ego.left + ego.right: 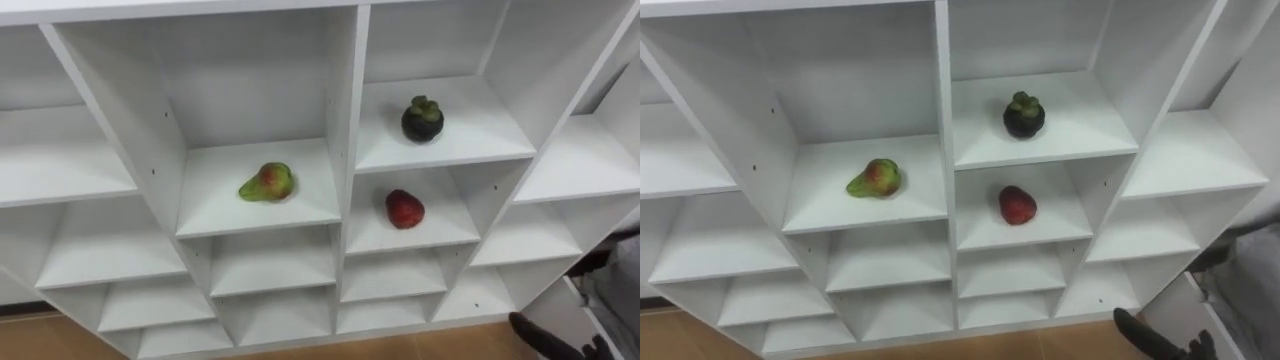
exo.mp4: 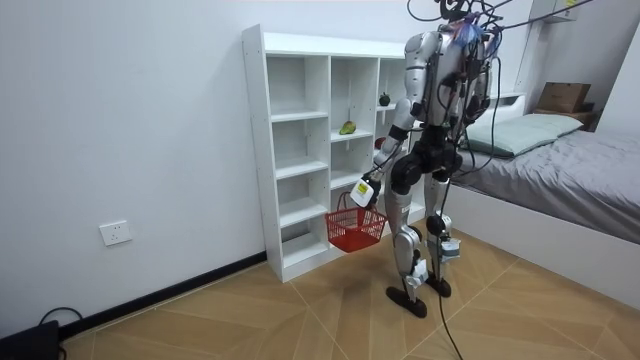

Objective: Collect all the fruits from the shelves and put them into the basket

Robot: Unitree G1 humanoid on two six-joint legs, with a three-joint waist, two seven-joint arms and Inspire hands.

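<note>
Seen from the robot's head, left eye view: the white closet point(image 1: 345, 100) stands close ahead with three fruits on its shelves. A green pear point(image 1: 267, 183) blushed with red lies on its side in the compartment just left of the middle upright. To the right of that upright, a dark round fruit point(image 1: 422, 119) with a green cap sits upright on a higher, farther shelf. A red fruit point(image 1: 404, 209) rests in the compartment directly below it. The right hand point(image 1: 540, 335) is a dark shape in the near right corner, well apart from the fruits; its grip cannot be told.

Room view: the robot stands upright facing the closet, a bed point(image 2: 560, 170) behind it on the right. Its left arm is bent at the elbow, and the left hand point(image 2: 365, 192), at hip height, has its fingers clamped on the handle of a red basket point(image 2: 356, 228). The basket hangs clear of the floor, just beside the lower shelves. The pear and the dark fruit lie on the shelves above the basket.
</note>
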